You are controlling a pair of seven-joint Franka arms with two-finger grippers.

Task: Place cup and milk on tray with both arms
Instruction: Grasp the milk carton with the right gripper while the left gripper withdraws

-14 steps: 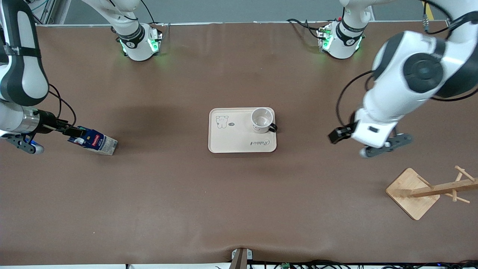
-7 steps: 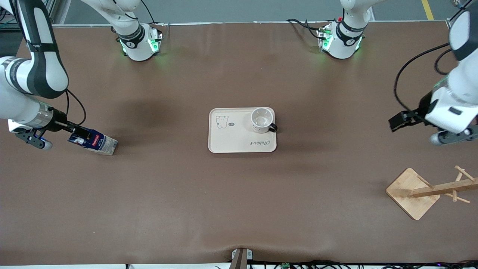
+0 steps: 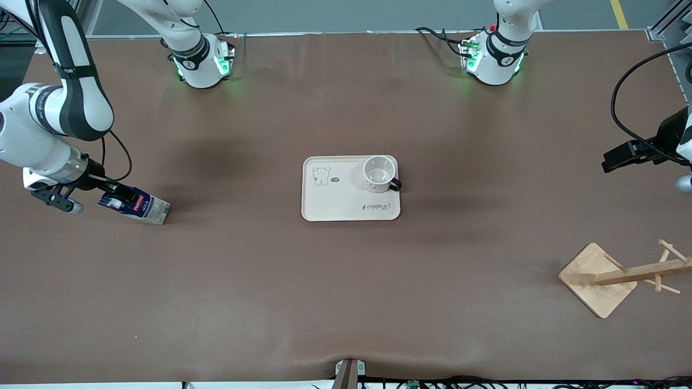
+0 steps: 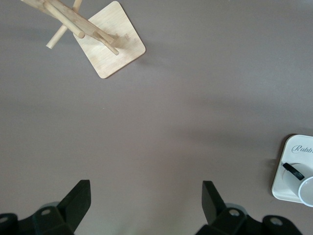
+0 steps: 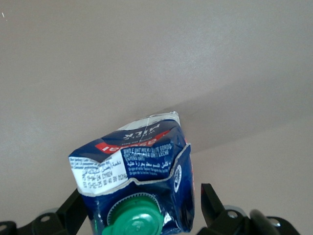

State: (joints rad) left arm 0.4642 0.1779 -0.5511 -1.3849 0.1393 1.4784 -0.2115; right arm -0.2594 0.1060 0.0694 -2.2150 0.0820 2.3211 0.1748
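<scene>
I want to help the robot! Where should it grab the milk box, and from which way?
Grab the milk by its flat blue sides just below the green cap, coming straight down from above. It stands upright with the cap on top, and the right gripper already has an open finger on each side.

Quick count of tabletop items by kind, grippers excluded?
Cup: 1, on the tray
Milk carton: 1, standing on the table
Tray: 1
Wooden rack: 1
Total: 4
</scene>
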